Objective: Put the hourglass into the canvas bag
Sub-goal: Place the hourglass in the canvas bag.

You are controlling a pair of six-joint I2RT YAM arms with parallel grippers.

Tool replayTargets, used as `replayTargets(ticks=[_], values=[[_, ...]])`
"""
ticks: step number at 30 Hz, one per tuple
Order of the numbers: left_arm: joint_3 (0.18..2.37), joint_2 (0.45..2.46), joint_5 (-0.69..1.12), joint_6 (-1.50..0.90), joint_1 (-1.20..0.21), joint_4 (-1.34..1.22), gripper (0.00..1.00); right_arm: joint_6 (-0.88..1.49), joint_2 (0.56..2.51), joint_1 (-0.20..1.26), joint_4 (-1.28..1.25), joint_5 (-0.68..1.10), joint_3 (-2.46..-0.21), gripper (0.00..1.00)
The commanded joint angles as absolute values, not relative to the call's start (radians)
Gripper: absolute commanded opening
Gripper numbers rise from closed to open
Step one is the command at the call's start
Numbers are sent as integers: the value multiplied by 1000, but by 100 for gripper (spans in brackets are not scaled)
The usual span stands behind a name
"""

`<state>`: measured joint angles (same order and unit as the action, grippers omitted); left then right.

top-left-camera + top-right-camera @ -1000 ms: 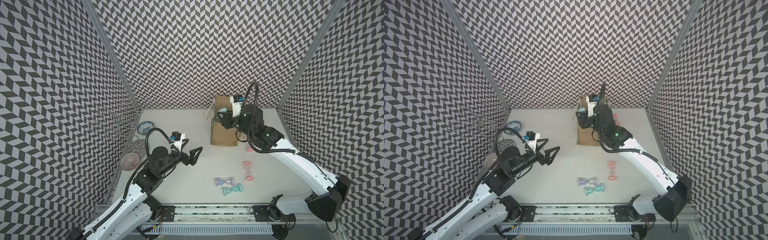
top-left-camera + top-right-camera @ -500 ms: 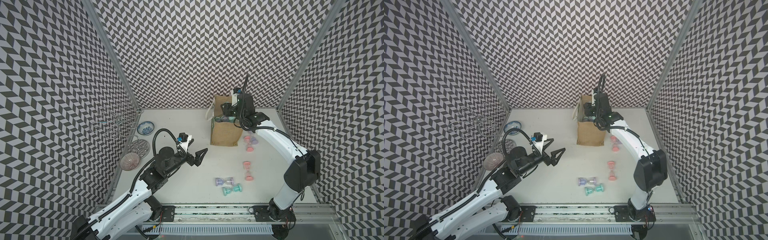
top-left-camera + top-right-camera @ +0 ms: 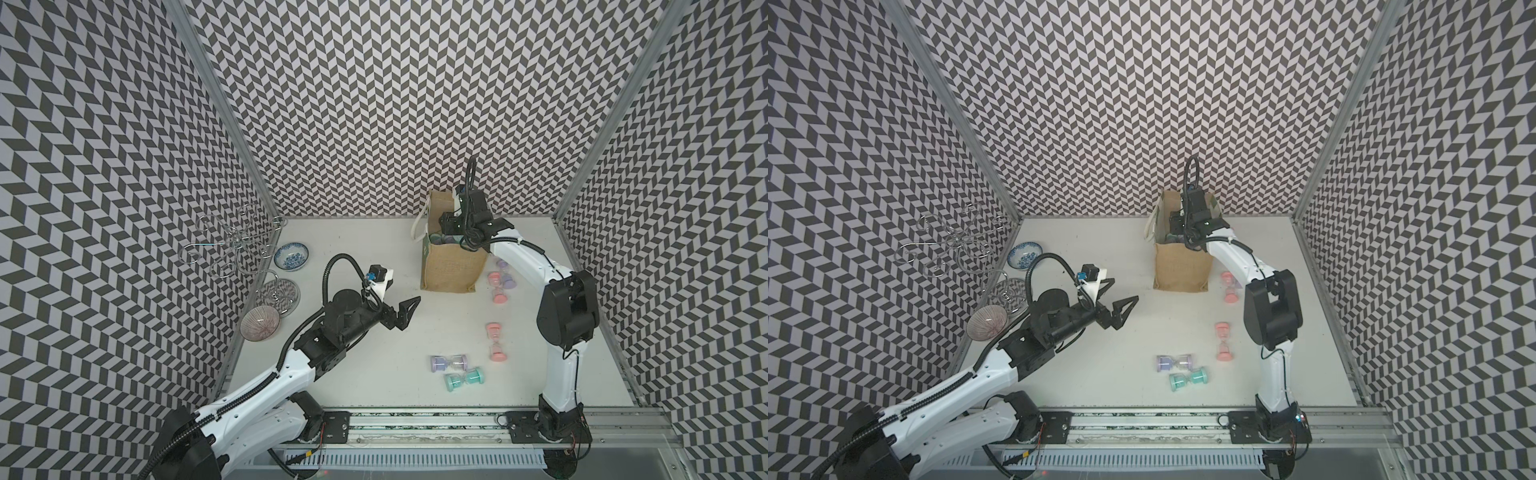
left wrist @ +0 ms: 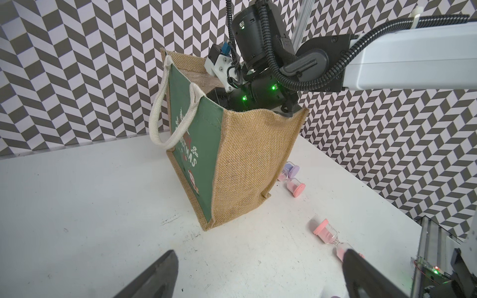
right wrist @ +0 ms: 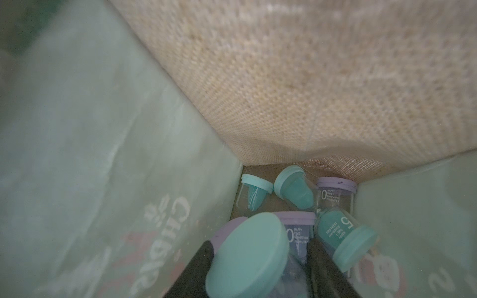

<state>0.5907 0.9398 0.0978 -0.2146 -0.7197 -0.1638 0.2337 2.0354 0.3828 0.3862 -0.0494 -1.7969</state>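
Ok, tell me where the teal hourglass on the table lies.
In both top views the teal hourglass lies on its side near the front rail, just in front of a purple hourglass.

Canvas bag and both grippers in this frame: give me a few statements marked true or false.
1. The right gripper is down inside the canvas bag. True.
2. Its fingers hold a pink hourglass. False: a teal-capped hourglass.
3. The left gripper grips an hourglass. False: it is open and empty above the table.
4. Other hourglasses already lie on the bag's bottom. True.
5. The bag lies on its side. False: it stands upright.
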Motion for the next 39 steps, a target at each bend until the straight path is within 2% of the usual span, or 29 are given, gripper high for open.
replayTargets(ticks=[1,7,11,13,20,31,39], values=[[602,939,80,-219,-723,-199,99,215,2084,379,369,-75,-1840,20],[607,943,78,-231,-724,-195,99,210,2147,379,370,-105,-1854,23],[606,947,77,-243,-723,-195,99,208,2151,379,366,-91,-1849,30],[609,951,73,-251,-724,-192,99,210,2150,379,376,-87,-1853,37],[627,963,71,-261,-724,-182,99,220,2099,379,367,-60,-1847,48],[647,939,65,-278,-724,-152,99,231,1926,377,304,13,-1759,72],[657,914,64,-302,-724,-127,99,255,1745,371,251,133,-1657,78]])
